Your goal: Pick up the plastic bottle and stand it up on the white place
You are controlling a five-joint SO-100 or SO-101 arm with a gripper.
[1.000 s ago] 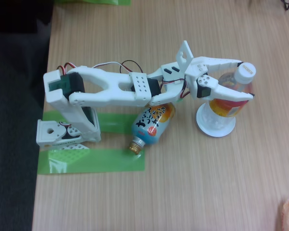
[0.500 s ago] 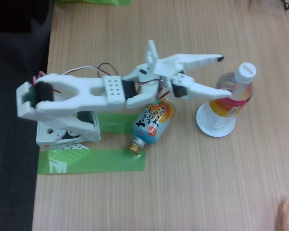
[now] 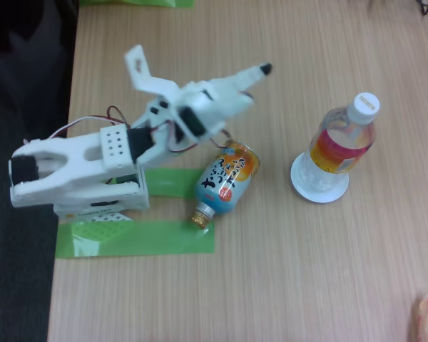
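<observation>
- Your plastic bottle (image 3: 340, 137) stands upright on the white place (image 3: 319, 182), right of centre on the table (image 3: 271, 271).
- Your gripper (image 3: 257, 73) sits well left of it, holding nothing; its jaws are apart.
- A blue-and-orange can (image 3: 226, 179) lies beside the arm.

Blue-and-orange can (image 3: 227, 182), lying left of plastic bottle (image 3: 342, 140): dark Japanese lettering on pale label panel, too blurred to read. Bottle's white cap: faint printing, illegible. No other text.
</observation>
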